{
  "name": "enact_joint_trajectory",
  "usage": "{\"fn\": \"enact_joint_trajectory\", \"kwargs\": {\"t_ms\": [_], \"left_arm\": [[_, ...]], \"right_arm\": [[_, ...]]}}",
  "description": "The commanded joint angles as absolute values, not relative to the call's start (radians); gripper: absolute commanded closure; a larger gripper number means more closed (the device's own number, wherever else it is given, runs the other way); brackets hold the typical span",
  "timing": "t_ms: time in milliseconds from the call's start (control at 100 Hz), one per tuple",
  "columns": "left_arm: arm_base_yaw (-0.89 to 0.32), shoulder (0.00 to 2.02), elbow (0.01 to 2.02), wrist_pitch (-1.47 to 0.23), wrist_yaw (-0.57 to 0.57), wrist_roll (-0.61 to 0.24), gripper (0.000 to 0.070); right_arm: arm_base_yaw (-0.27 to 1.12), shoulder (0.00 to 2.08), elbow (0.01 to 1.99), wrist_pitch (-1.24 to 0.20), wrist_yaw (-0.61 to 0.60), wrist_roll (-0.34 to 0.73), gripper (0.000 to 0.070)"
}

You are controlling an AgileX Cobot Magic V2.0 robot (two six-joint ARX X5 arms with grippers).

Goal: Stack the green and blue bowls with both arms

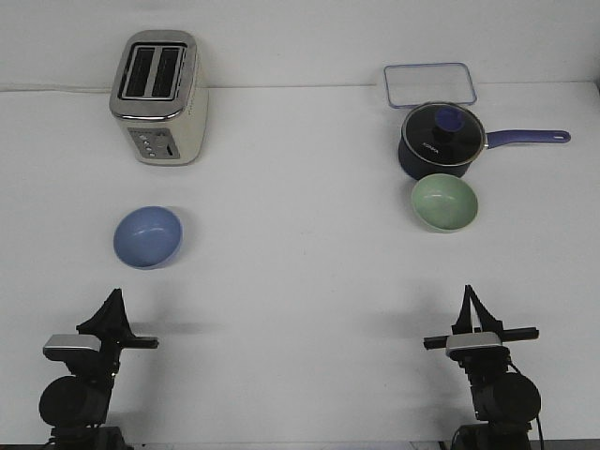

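Note:
The periwinkle blue bowl (pixel 147 236) sits upright on the white table at the left, a short way in front of the toaster. The sage green bowl (pixel 444 202) sits upright at the right, right in front of the dark saucepan and close to it or touching it. My left gripper (pixel 113 298) is low at the near left, well short of the blue bowl, with its fingers together and empty. My right gripper (pixel 467 294) is low at the near right, well short of the green bowl, also closed and empty.
A cream and silver toaster (pixel 159 97) stands at the back left. A dark navy saucepan (pixel 441 141) with a glass lid has its handle (pixel 530 137) pointing right. A clear rectangular lid (pixel 429 84) lies behind it. The white table (pixel 300 272) lies between the bowls.

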State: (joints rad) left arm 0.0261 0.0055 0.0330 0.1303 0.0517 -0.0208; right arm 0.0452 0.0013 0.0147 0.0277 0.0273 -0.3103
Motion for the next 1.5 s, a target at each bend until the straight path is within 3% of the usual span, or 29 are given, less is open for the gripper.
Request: {"fn": "enact_joint_trajectory", "kwargs": {"t_ms": [0, 820, 920, 1110, 1200, 1270, 1490], "left_arm": [[0.027, 0.004, 0.014, 0.143, 0.051, -0.028, 0.0685], [0.027, 0.004, 0.014, 0.143, 0.051, -0.028, 0.0685], [0.027, 0.004, 0.014, 0.143, 0.051, -0.028, 0.0685], [0.027, 0.004, 0.014, 0.143, 0.051, -0.028, 0.0685], [0.027, 0.004, 0.014, 0.143, 0.051, -0.028, 0.0685], [0.027, 0.004, 0.014, 0.143, 0.051, -0.028, 0.0685], [0.027, 0.004, 0.014, 0.143, 0.051, -0.028, 0.0685]], "right_arm": [[0.046, 0.001, 0.013, 0.038, 0.027, -0.303, 0.0700], [0.046, 0.001, 0.013, 0.081, 0.022, -0.297, 0.0700], [0.046, 0.001, 0.013, 0.114, 0.022, -0.202, 0.0700], [0.046, 0.001, 0.013, 0.128, 0.029, 0.176, 0.0700], [0.046, 0.001, 0.040, 0.105, 0.029, 0.299, 0.0700], [0.046, 0.007, 0.094, 0.042, 0.046, 0.346, 0.0700], [0.044, 0.212, 0.404, -0.228, 0.124, 0.335, 0.0700]]}}
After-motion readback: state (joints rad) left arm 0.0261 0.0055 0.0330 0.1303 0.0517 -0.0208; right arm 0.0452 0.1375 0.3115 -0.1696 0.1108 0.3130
